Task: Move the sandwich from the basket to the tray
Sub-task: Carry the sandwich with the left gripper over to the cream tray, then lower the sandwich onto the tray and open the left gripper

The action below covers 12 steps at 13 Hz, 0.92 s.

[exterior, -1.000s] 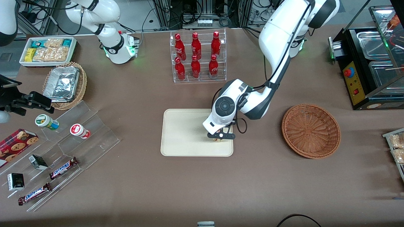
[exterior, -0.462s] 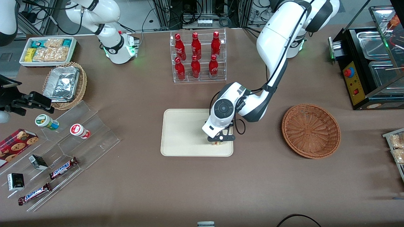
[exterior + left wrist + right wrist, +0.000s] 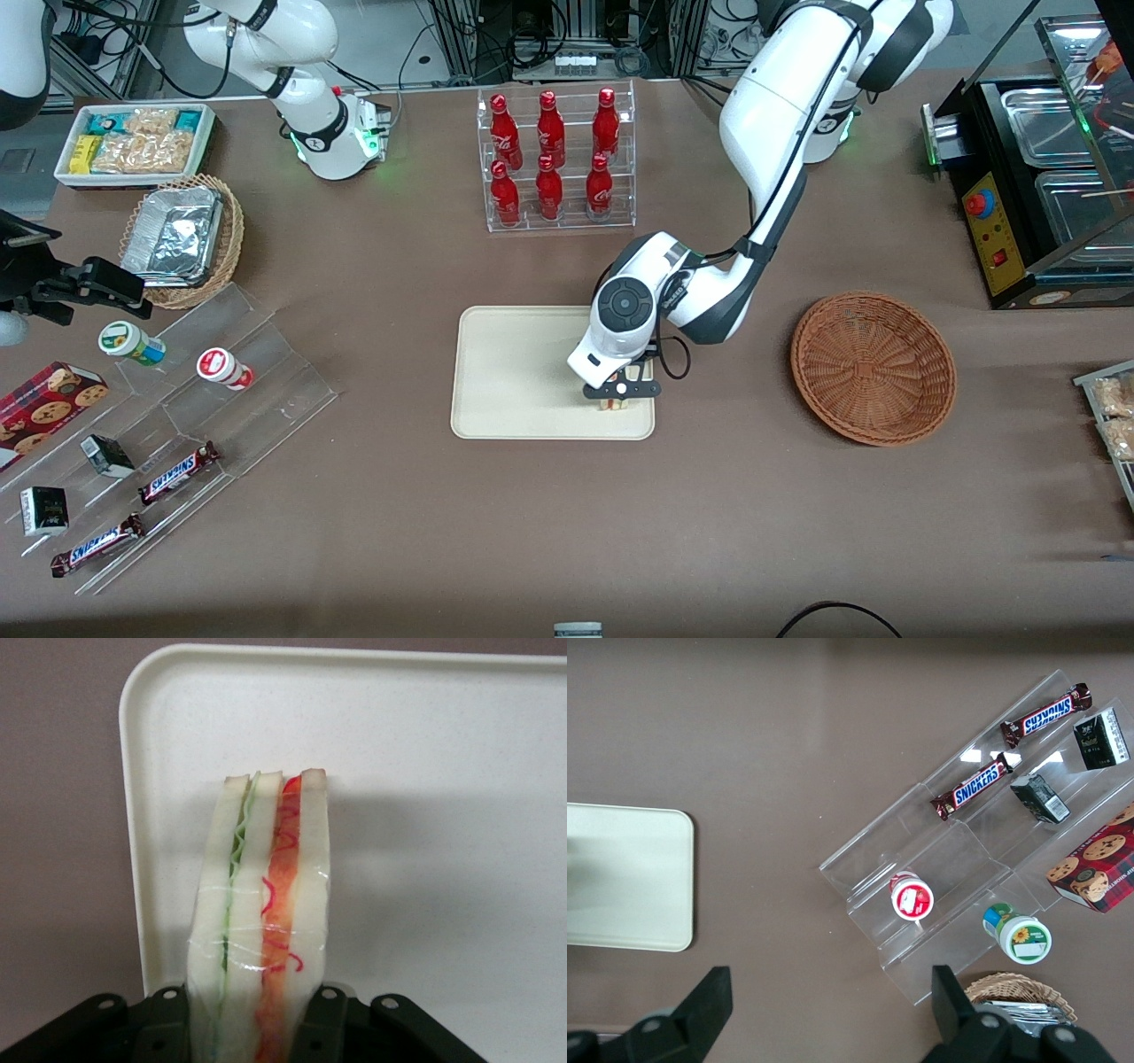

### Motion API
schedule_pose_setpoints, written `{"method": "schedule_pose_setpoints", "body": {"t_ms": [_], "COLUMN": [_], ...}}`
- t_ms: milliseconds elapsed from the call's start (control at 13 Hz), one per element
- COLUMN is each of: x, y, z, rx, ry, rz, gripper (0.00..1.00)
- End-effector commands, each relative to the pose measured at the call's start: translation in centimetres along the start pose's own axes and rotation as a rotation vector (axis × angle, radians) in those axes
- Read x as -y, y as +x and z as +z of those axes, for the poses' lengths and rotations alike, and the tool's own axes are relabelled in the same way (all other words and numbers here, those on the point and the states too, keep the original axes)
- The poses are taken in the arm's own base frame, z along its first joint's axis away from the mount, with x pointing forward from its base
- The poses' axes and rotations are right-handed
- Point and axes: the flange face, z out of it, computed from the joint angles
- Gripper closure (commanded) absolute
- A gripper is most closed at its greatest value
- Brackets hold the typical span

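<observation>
The gripper (image 3: 619, 395) is hanging low over the tray (image 3: 514, 372), at the corner nearest the basket (image 3: 873, 368) and the front camera. Its fingers (image 3: 323, 1028) are clamped on the sandwich (image 3: 263, 912), one pressing each outer bread face, with the cut edge showing between them. In the wrist view the wedge is standing on edge, reaching out from the fingers over the tray surface, just inside the rim. Whether it is already touching the tray cannot be told. The basket is sitting empty, well apart from the fingers, toward the working arm's end of the table.

The sandwich is looking light and soft: pale bread around green and orange-red filling, with clear film wrinkling across it. The film is probably making it a little slippery, and the bread would likely crush or bulge under a hard squeeze. Holding it by the flat bread faces, near the thick end, as the fingers are doing, seems the safest grip. On release it may tip over onto a face.
</observation>
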Motion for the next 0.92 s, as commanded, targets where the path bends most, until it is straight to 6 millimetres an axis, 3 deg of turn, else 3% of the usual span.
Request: {"method": "schedule_pose_setpoints", "body": {"t_ms": [0,231,462,538,615,692,846], "x": [-0.7,-0.4,1.0,2.4,4.6,6.5,13.1], "y": [0.7,0.9,0.7,1.1,1.8,2.0,3.5], "z": [0.4,-0.8,-6.2,-8.8,-11.8,-13.5,-17.6], "rx": [-0.03,-0.038,-0.027,-0.03,-0.035,-0.029,-0.022], "ry": [0.003,0.004,0.029,0.035,0.039,0.055,0.085], "rz": [-0.012,-0.019,-0.032,-0.049,-0.078,-0.106,-0.145], "gripper": [0.52,0.19,0.07,0.01,0.01,0.0,0.0]}}
